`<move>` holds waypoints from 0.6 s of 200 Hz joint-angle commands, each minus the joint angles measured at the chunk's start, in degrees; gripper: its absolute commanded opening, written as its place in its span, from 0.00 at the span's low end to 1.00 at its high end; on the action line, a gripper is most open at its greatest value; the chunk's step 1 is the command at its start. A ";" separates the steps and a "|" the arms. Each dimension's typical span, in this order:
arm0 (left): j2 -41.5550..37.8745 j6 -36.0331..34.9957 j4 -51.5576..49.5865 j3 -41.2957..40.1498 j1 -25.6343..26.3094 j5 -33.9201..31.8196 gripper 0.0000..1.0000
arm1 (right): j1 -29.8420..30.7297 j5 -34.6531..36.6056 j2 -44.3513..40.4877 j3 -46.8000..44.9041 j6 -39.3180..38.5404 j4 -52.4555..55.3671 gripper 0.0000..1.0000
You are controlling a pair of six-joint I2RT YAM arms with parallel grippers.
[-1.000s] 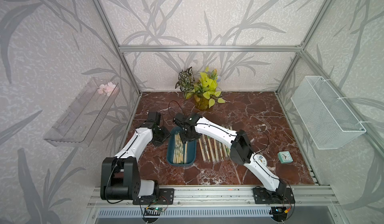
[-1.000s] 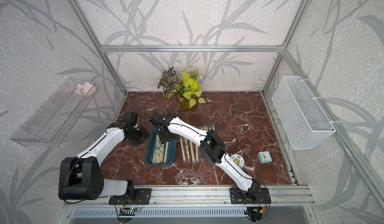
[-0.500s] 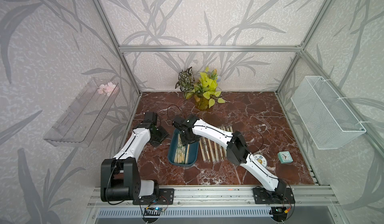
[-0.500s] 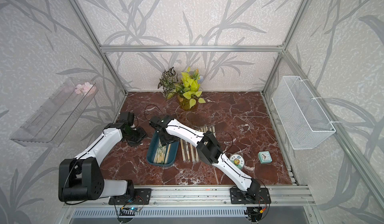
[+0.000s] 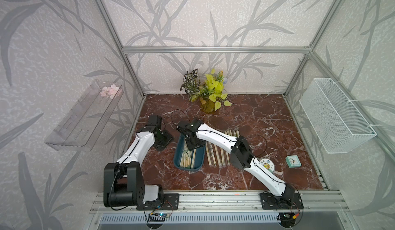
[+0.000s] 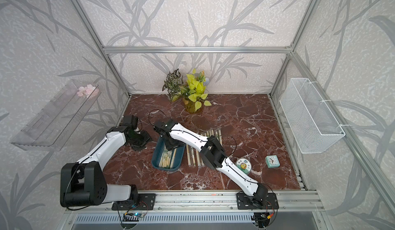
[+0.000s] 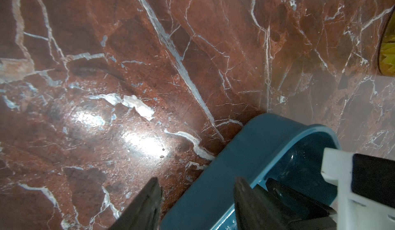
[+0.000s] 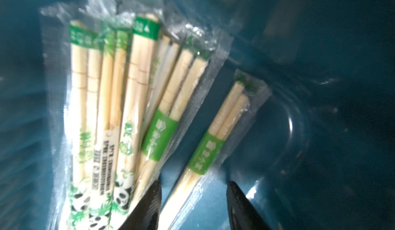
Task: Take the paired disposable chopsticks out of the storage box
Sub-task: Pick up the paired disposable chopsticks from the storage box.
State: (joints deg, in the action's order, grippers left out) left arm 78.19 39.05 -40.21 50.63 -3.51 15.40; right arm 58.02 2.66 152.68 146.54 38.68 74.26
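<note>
**Marble tabletop: right gripper down in the blue box**

Red-brown marble table (image 5: 256,120) carries a blue box (image 5: 188,169) left of the middle, with wrapped chopsticks (image 5: 187,159) lying lengthwise inside it. More wrapped pairs (image 5: 215,154) lie in a row on the marble just beside the box, on its right. The right gripper (image 8: 194,183) reaches down into the box, its jaws standing apart astride a single pair (image 8: 215,137) that lies a little apart from the fanned bundle (image 8: 111,111). Whether its fingers touch the sleeve cannot be told. The left gripper (image 7: 196,178) hangs low by the box's far left corner, jaws apart and holding nothing, with the rounded wall showing between them.
</note>
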 commanded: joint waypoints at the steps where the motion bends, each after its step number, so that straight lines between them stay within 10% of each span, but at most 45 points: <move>1: -0.86 -0.53 -0.22 -0.80 -0.44 0.52 0.57 | 0.20 -1.93 2.73 1.62 1.21 1.83 0.45; 120: -1.45 -0.76 -0.04 -1.46 -0.75 1.15 0.57 | 0.21 -4.06 2.85 2.54 0.26 1.24 0.15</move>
State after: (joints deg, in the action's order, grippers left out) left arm 78.15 39.00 -40.16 50.06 -3.88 16.21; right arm 58.02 -0.75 154.12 148.35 39.38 74.76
